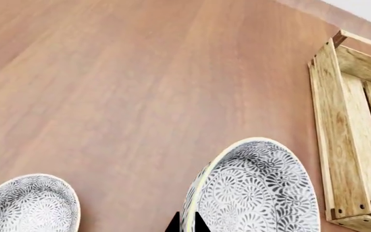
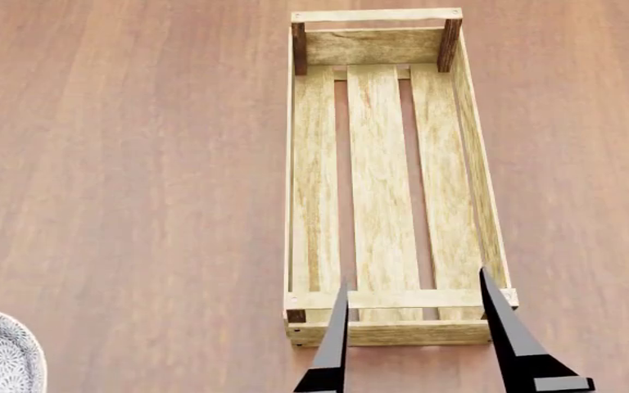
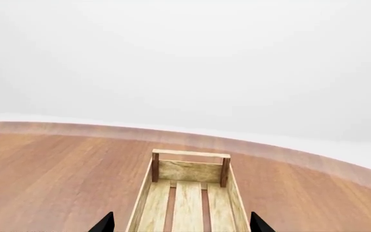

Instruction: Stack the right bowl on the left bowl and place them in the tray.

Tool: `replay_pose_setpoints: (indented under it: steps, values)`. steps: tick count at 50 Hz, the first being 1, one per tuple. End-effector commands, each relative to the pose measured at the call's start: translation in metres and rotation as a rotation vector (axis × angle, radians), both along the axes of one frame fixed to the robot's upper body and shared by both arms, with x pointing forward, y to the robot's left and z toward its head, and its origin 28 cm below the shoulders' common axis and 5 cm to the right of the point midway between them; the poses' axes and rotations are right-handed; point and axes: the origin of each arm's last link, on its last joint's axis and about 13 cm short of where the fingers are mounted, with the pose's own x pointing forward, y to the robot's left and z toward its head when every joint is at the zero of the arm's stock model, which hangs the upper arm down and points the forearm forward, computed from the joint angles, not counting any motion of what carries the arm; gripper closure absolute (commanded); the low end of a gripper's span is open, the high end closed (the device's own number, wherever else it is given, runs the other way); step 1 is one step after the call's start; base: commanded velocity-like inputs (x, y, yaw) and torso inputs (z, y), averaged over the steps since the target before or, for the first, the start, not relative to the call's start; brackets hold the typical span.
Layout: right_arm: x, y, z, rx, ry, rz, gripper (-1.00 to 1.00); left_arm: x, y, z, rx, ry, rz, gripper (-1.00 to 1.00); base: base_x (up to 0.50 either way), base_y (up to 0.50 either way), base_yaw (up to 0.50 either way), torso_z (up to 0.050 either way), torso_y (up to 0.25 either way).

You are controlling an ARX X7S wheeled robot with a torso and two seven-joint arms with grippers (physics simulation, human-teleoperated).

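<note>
Now: right end effector [image 2: 418, 327] spread wide, empty, above long pale wooden tray [image 2: 382, 176].
Left end effector [image 1: 187, 223] pinching grey patterned bowl [image 1: 253, 191] rim; reddish-brown wooden worktop [image 2: 128, 164], white walls.

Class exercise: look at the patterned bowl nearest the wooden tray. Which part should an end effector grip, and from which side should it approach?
Probably the thin rim of the near bowl, from above, with one finger inside and one outside. The bowl is held tilted above the table, and its curved wall offers no flat side to pinch. The edge facing away from the tray has clear room; the left end effector already hangs there.
</note>
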Motion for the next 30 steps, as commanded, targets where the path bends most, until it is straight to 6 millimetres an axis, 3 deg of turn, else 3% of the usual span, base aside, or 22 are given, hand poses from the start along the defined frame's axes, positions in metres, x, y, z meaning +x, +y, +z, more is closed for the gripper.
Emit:
replay_pose_setpoints:
  steps: [1, 13, 30]
  values:
    - [0.007, -0.002, -0.002, 0.011, -0.005, -0.002, -1.00, -0.001, 0.018, 0.010, -0.038, -0.076, 0.097, 1.00, 0.00, 0.00, 0.00, 0.000, 0.000]
    - [0.006, -0.001, -0.002, 0.007, -0.002, 0.004, -1.00, -0.011, 0.037, 0.018, -0.065, -0.101, 0.196, 1.00, 0.00, 0.00, 0.00, 0.000, 0.000]
    - [0.006, 0.001, -0.002, 0.003, 0.007, 0.009, -1.00, -0.011, 0.066, 0.003, -0.235, -0.083, 0.325, 1.00, 0.00, 0.00, 0.00, 0.000, 0.000]
